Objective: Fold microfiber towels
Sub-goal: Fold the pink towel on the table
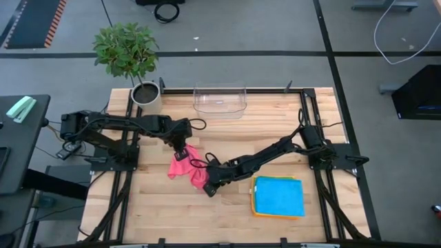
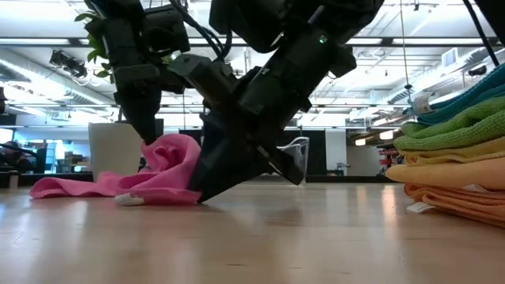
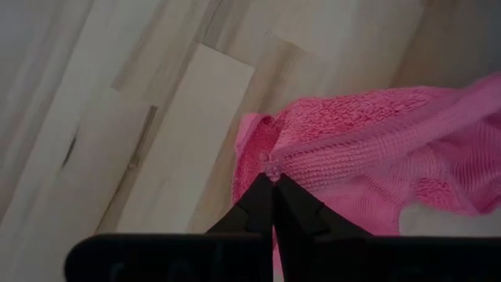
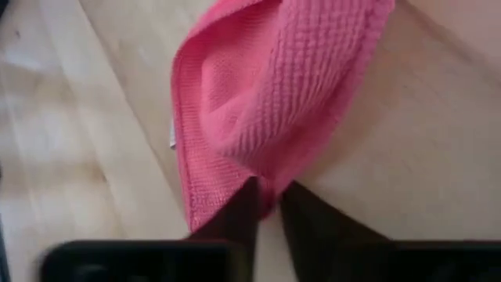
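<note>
High view: I see the crumpled pink microfiber towel (image 1: 187, 167) at centre-left of the frame on the pale wooden table (image 1: 151, 207), with my left gripper (image 1: 180, 153) on its upper edge and my right gripper (image 1: 209, 184) on its lower right corner.
High view, stack: the folded microfiber towels (image 1: 278, 196), blue on top with orange edging beneath, lie at lower right, well apart from the pink one.
High view, rest: a clear plastic bin (image 1: 220, 100) sits at upper centre and a potted green plant (image 1: 131, 62) at upper left.
Low view: the pink towel (image 2: 158, 177) rises in a hump left of centre, lifted where the left gripper's fingers (image 2: 150, 134) grip it; the right gripper (image 2: 207, 192) slants down to the table at its near end. The stack (image 2: 450, 158) fills the right edge.
Left wrist view: the fingers (image 3: 274, 205) are pressed together on the towel's stitched hem (image 3: 270, 166); a firm pinch.
Right wrist view: the fingers (image 4: 235, 211) stand a little apart astride the towel's corner (image 4: 262, 188); I judge them closing on it, grip not settled.
Step in hand: securing both corners before spreading the cloth.
Doing it well: I would seat the right pinch fully on the hem, then draw the arms apart evenly and low, so the towel lies flat without slipping out.
</note>
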You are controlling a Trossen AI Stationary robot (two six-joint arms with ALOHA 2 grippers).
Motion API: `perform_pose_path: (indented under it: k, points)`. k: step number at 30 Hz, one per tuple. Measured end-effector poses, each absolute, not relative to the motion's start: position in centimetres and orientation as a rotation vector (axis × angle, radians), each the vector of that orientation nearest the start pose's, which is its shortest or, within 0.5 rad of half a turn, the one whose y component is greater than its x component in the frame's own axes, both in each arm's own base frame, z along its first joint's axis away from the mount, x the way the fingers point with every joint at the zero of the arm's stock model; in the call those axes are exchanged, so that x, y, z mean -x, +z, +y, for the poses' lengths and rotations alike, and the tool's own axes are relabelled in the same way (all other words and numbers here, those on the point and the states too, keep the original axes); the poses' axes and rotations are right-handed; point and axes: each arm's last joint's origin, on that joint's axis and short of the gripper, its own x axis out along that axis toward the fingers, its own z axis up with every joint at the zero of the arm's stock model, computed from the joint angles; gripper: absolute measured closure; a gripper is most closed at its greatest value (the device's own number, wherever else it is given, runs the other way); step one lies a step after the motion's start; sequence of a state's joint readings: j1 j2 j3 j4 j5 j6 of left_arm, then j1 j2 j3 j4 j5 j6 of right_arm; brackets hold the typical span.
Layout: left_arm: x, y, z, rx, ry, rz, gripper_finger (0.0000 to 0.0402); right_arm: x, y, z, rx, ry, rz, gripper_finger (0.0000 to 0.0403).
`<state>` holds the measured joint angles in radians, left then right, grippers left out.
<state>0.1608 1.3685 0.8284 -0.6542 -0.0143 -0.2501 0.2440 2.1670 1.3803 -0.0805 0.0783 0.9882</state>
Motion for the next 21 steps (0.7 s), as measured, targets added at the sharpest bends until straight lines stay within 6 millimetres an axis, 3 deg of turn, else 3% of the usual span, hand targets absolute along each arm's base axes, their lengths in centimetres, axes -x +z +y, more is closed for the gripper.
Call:
perform_pose_path:
  k: [3,7,13,17,21]
  points:
    - [-24.1,19.8,4.0,0.294,0.317,1.163,0.0387,-43.4,11.7,10.1,-0.753,-0.259,0.866,0.0388]
    - [-23.9,21.1,4.2,0.260,0.321,1.114,0.0395,-42.7,14.4,8.6,-0.709,-0.177,0.939,0.0397]
    - [-23.0,27.8,4.0,0.225,0.296,0.869,0.0394,-38.4,24.4,5.3,-0.472,-0.095,1.114,0.0400]
    - [-21.5,31.7,3.9,0.181,0.276,0.735,0.0394,-35.4,31.5,2.8,-0.267,-0.106,1.141,0.0400]
    - [-20.4,34.6,4.2,0.120,0.284,0.627,0.0393,-33.9,35.9,-0.1,-0.023,-0.149,1.148,0.0401]
